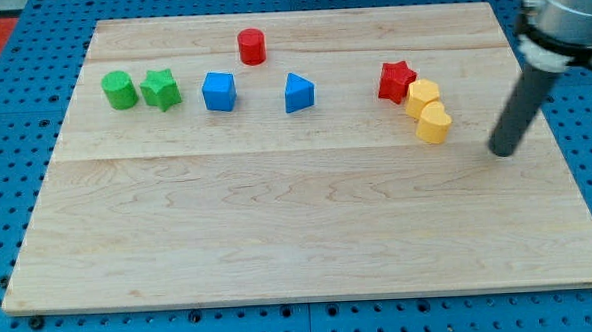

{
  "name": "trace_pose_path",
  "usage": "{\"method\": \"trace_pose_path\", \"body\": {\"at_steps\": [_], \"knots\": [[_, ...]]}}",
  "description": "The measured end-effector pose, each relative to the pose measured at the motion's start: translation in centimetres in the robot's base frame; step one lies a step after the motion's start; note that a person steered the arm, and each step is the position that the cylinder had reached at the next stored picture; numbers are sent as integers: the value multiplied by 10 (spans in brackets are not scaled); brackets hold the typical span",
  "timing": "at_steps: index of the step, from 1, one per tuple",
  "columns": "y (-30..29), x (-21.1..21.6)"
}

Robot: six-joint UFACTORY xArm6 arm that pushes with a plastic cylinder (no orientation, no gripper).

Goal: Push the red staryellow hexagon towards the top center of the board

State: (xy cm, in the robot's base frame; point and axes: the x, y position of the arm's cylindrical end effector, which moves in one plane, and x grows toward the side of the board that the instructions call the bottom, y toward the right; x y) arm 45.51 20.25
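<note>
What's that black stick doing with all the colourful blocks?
That stick is a robot arm's rod, and it pushes blocks around the wooden board. Right now my tip rests on the board at the view's right, touching nothing. Just to its left sit the red star, the yellow hexagon and a yellow heart, bunched close together. The star and hexagon are meant to go to the top centre, near the red cylinder. They have not been pushed there yet.

Wooden board (299, 226) with eight blocks
</note>
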Motion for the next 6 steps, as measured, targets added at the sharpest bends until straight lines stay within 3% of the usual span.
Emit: {"method": "trace_pose_path", "body": {"at_steps": [2, 4, 5, 6], "knots": [[-34, -93], [-134, -118], [-131, -129], [-160, -173]]}}
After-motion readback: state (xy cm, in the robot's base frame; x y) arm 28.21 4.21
